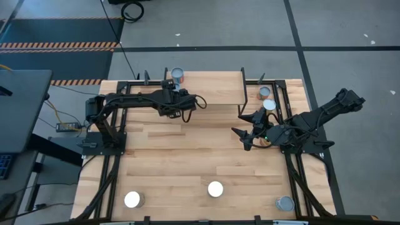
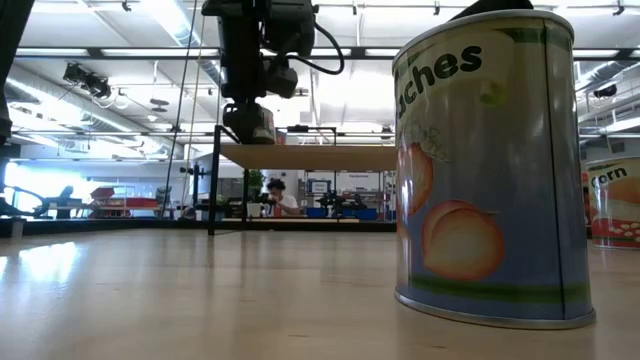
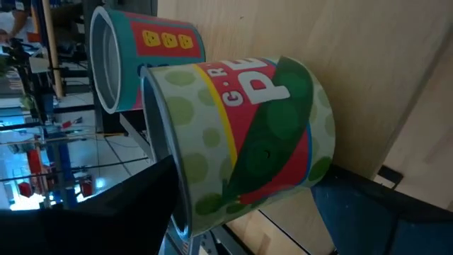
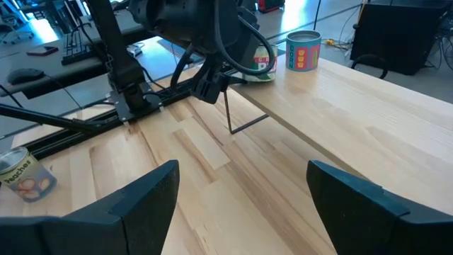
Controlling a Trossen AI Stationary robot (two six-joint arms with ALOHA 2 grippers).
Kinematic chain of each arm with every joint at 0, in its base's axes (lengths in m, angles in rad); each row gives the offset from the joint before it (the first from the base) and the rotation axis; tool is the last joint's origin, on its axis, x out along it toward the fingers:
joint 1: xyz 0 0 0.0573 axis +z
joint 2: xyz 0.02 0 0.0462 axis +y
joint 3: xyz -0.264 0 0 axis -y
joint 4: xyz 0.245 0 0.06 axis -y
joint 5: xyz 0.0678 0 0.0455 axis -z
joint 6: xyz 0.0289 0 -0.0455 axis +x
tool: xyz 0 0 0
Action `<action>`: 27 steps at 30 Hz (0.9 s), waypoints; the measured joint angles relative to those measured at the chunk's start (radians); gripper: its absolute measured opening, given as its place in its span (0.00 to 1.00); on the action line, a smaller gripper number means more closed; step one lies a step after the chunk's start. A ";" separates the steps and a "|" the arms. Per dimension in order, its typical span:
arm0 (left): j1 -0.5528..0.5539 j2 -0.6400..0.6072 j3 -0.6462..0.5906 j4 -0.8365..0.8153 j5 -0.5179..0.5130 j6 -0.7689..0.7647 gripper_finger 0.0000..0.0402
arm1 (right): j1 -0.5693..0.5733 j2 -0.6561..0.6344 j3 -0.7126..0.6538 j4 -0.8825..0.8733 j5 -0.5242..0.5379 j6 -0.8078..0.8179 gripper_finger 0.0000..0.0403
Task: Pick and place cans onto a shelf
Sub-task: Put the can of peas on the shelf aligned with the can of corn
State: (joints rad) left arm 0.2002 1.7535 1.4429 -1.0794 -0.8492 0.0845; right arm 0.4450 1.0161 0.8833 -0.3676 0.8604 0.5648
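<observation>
Left end effector [image 1: 182,95] open by pea can [image 3: 241,134]

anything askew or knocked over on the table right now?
Nothing stands out. The left gripper is open by a green peas can at the shelf beside a teal can. The peaches can stands upright.

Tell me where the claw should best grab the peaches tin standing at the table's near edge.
Probably across the round label wall of the upright peaches tin, from above, one finger on each side: its white lid faces up and the tabletop around it looks clear.
</observation>
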 joint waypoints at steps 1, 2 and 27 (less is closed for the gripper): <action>-0.004 -0.002 0.000 0.001 0.001 0.010 0.79 | 0.000 0.000 0.000 0.000 0.000 0.000 0.79; -0.009 -0.002 0.000 0.002 0.004 0.021 0.79 | 0.000 0.000 0.000 0.000 0.000 0.000 0.79; -0.026 -0.064 -0.001 -0.012 0.080 0.050 0.79 | 0.000 0.000 0.000 -0.049 0.000 -0.018 0.79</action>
State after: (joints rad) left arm 0.1738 1.6900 1.4422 -1.0911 -0.7694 0.1347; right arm 0.4446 1.0162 0.8829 -0.4161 0.8604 0.5472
